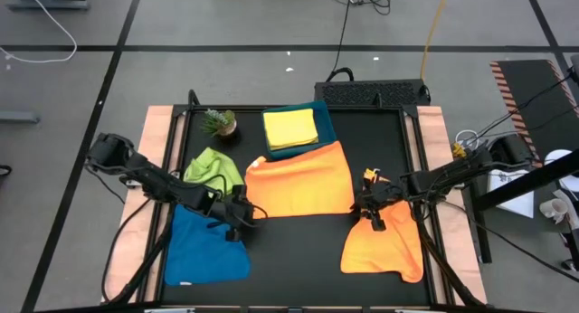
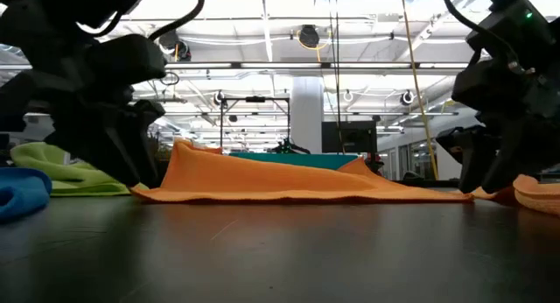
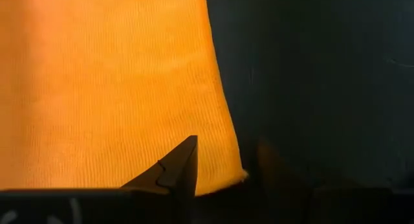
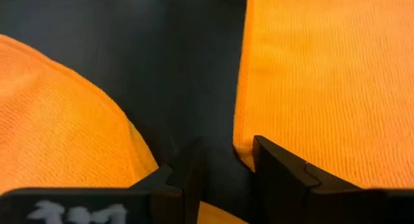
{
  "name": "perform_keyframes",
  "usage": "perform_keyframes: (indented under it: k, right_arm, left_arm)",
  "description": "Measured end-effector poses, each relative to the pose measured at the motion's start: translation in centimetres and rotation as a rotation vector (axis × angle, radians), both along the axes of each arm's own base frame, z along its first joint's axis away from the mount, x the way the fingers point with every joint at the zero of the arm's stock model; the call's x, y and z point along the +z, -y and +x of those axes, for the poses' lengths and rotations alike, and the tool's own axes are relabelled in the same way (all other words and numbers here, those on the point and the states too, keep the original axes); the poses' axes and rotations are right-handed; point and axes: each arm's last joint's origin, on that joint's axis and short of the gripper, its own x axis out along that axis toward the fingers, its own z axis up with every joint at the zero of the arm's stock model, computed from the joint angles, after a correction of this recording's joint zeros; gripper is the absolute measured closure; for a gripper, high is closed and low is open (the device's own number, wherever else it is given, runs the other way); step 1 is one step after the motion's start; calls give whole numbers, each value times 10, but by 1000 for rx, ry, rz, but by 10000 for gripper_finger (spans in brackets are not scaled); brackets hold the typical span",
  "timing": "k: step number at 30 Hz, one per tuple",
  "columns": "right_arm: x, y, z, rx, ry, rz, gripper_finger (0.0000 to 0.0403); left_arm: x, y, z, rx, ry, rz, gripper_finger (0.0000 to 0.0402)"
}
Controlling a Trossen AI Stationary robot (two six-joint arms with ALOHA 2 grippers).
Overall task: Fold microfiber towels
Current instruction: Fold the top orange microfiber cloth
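An orange microfiber towel (image 1: 303, 179) lies spread flat mid-table. My left gripper (image 1: 249, 213) is low at its near left corner (image 3: 238, 175), open. One finger (image 3: 181, 166) shows over the cloth, and the corner lies between the fingers. My right gripper (image 1: 366, 209) is open and low at the towel's near right corner (image 4: 240, 149), which lies in the gap beside one finger (image 4: 275, 166). A second orange towel (image 1: 384, 250) lies crumpled under the right arm, and its edge (image 4: 71, 127) shows beside the other finger.
A blue towel (image 1: 208, 250) lies bunched under the left arm, with a lime green one (image 1: 214, 168) behind it. A folded yellow towel (image 1: 289, 128) lies on the teal tray (image 1: 321, 114) at the far side, beside a small potted plant (image 1: 220, 123). Bare black table (image 1: 298, 259) lies between the arms.
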Motion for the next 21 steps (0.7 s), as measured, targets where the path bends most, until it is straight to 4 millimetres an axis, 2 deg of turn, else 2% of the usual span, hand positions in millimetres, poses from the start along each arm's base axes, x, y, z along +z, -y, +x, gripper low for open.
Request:
perform_keyframes:
  k: [9, 21]
  right_arm:
    - [-2, 1, -1, -20, -21, -10, 277]
    - [-3, 2, -3, -36, -41, -34, 277]
  left_arm:
    - [-6, -3, -12, -52, -133, 74, 247]
    - [-5, -3, -8, -85, -96, 109, 247]
